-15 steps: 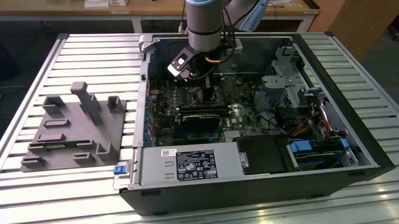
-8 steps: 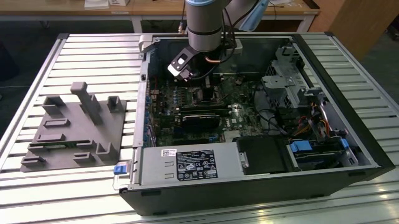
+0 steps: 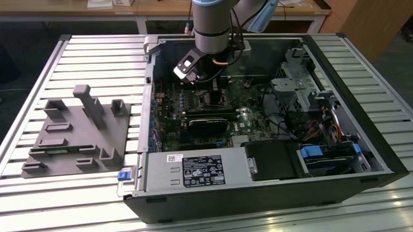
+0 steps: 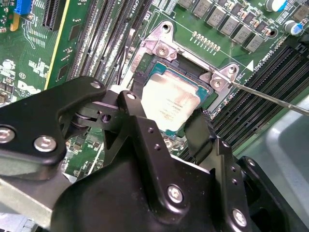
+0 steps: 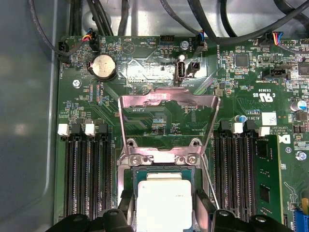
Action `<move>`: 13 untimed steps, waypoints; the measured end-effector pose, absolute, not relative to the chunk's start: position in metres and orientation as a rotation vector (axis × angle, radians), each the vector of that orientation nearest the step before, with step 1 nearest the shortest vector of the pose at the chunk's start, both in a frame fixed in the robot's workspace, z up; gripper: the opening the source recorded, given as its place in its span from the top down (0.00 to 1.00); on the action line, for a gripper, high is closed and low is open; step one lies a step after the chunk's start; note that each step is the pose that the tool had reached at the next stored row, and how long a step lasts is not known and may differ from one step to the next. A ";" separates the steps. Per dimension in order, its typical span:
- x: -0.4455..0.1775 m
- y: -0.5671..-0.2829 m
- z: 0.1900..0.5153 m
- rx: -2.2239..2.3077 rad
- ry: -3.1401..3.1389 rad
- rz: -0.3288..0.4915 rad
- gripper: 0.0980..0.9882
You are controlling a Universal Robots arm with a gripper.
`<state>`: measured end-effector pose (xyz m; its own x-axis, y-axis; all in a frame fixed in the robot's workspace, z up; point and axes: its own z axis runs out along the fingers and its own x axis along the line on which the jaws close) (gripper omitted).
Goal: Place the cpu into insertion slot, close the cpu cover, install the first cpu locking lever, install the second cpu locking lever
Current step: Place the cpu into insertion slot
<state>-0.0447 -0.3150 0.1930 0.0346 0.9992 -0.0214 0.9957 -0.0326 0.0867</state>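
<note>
The cpu (image 4: pixel 169 99) (image 5: pixel 164 205), a flat square chip with a dull silver top, lies in the insertion slot (image 4: pixel 169 71) on the green motherboard. My gripper (image 4: pixel 166 108) (image 5: pixel 164 212) is down over it, open, one black finger clear of each of two opposite edges of the chip. The cpu cover (image 5: pixel 166 100), a thin metal frame with a square window, stands swung up and open behind the slot. A thin wire locking lever (image 4: pixel 270 96) juts out free beside the slot. In the exterior view the arm reaches down into the open computer case over the slot (image 3: pixel 210 99).
Black memory slots (image 5: pixel 87 179) (image 5: pixel 234 174) flank the socket. A coin battery (image 5: pixel 104 66) and cables lie beyond the cover. The case holds a labelled grey power-supply box (image 3: pixel 193 171) and a drive cage (image 3: pixel 297 89). A grey fixture tray (image 3: pixel 77 130) sits on the exterior view's left.
</note>
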 end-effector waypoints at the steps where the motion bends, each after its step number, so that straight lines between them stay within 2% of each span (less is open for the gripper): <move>1: -0.045 -0.315 0.193 2.202 2.129 0.069 0.42; 13: -0.045 -0.315 0.207 2.202 2.129 0.069 0.42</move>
